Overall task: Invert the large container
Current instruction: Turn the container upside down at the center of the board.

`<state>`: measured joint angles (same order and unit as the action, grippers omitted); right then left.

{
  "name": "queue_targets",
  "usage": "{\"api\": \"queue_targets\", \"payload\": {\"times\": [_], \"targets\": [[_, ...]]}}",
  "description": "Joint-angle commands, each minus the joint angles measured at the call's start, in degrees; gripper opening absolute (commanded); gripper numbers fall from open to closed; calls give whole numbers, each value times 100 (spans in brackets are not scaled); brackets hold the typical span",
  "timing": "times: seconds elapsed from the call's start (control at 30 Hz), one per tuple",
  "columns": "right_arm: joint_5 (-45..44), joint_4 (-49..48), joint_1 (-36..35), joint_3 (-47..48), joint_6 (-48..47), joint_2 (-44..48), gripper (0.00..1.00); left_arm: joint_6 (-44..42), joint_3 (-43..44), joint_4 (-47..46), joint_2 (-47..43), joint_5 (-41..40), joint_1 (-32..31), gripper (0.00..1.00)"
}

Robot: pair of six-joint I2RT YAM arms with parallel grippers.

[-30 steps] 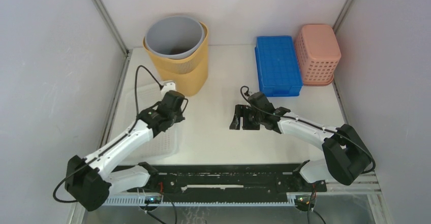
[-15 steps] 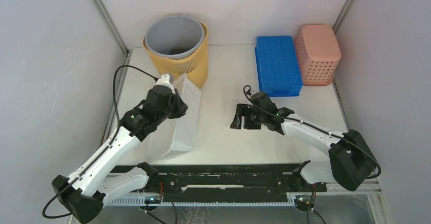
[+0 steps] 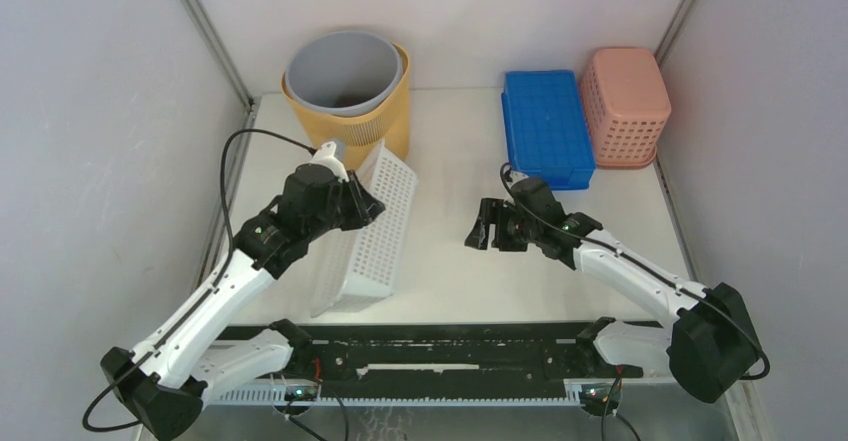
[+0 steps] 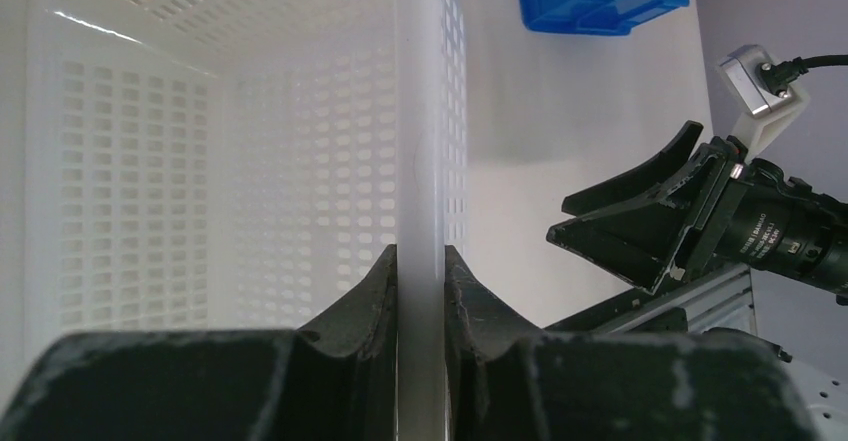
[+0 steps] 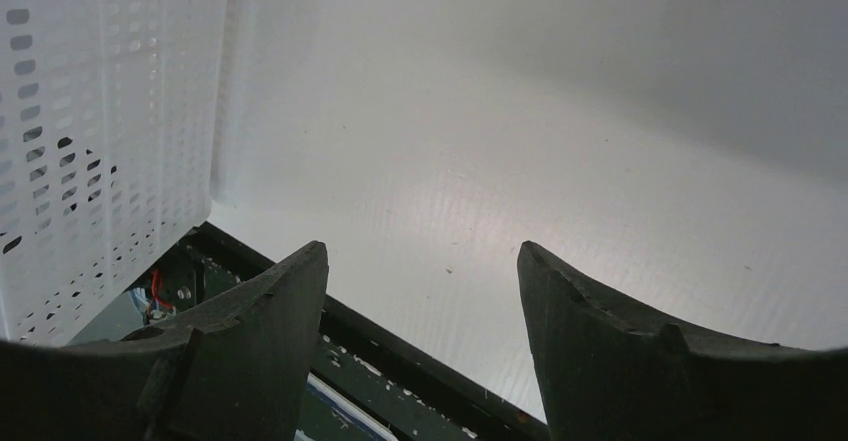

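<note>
White bench (image 3: 450, 151) floors a grey-walled booth. On its left side the large container (image 3: 378, 229), a white perforated basket, stands tipped up on one long edge, its lower part partly hidden behind the left arm (image 3: 220, 291). The left gripper (image 4: 420, 279) is pinched tight on the container's thin wall, one finger on each side; the wrist view shows much of the rest of the basket. The right gripper (image 5: 420, 261) hangs over bare bench, jaws spread wide, holding nothing. At the back stand a yellow bin (image 3: 392, 121), a blue crate (image 3: 545, 126) and a pink basket (image 3: 625, 106).
</note>
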<state>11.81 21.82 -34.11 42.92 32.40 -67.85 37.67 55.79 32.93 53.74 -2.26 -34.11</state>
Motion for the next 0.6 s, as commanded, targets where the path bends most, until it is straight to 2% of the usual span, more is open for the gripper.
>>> {"api": "queue_targets", "payload": {"times": [0.0,0.57], "targets": [[-140,141,43,175,-131,246,78,62,507,-666,63,207,16,0],[-115,154,124,130,-196,235,78,65,600,-737,274,209,12,0]]}}
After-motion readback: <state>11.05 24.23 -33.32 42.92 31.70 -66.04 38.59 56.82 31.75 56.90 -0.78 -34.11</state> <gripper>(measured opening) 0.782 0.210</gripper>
